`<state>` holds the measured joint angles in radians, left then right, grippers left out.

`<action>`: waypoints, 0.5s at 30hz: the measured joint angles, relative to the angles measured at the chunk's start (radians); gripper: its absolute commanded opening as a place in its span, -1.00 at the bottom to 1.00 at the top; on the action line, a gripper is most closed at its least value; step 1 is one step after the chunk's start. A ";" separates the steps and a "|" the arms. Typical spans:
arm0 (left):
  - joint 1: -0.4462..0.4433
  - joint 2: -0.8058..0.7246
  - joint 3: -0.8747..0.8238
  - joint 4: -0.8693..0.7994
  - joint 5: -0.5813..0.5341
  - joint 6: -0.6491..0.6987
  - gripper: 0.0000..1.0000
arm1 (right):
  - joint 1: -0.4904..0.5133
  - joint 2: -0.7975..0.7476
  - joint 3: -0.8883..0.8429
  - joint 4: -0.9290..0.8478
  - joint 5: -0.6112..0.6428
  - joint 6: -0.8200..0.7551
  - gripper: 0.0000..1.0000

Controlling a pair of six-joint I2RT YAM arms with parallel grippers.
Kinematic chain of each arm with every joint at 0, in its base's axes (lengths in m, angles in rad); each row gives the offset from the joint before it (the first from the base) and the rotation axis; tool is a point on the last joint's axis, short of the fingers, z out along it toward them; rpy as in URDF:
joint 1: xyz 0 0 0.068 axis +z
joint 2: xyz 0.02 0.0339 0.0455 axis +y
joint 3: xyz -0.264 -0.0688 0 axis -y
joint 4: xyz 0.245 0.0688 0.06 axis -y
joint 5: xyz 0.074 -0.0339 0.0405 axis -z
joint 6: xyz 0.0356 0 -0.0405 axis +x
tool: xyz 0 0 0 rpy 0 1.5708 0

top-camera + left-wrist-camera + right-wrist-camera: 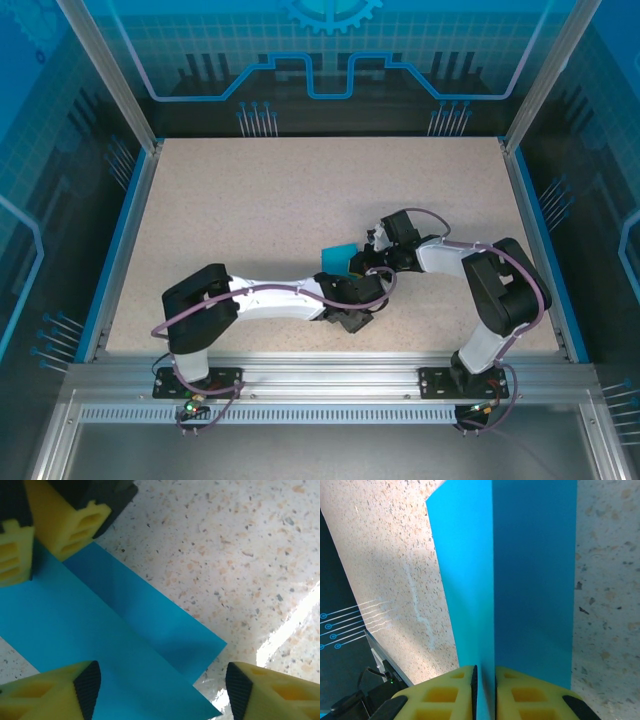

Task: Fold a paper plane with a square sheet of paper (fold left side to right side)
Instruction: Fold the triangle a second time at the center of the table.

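The cyan-blue sheet of paper [338, 255] lies near the middle of the table, folded into overlapping layers [125, 645]. In the right wrist view it rises as a creased flap [535, 580]. My right gripper [485, 692] is shut on the paper's fold, and its yellow fingers [67, 527] show at the top left of the left wrist view. My left gripper [160, 690] is open just above the paper, one finger over the sheet and the other over bare table past the paper's corner. Seen from above, the two grippers [352, 285] [368, 262] meet at the paper. The paper plane is this sheet, partly folded.
The speckled tabletop [300, 190] has blue rims along its left [118, 250] and right [540, 240] sides. An aluminium rail [320, 375] runs along the near edge by the arm bases. Free room lies at the back and the far left.
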<state>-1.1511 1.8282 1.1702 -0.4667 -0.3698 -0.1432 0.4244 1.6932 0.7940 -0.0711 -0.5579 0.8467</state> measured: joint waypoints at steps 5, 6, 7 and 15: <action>0.000 0.000 0.000 0.000 -0.012 0.012 -0.24 | 0.000 0.007 0.000 -0.014 0.002 -0.011 -0.67; 0.000 -0.001 0.000 0.000 -0.012 0.014 -0.34 | 0.000 0.008 0.001 -0.019 0.003 -0.014 -0.67; 0.000 -0.002 0.000 0.000 -0.012 0.014 -0.45 | 0.000 0.009 0.002 -0.024 0.005 -0.018 -0.67; 0.009 -0.053 -0.019 0.001 -0.003 0.013 -0.87 | 0.000 0.009 0.015 -0.058 0.015 -0.044 -0.64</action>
<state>-1.1419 1.7752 1.1511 -0.4660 -0.3725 -0.1303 0.4244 1.7023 0.8093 -0.1287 -0.5426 0.8028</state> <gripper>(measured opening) 0.082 0.170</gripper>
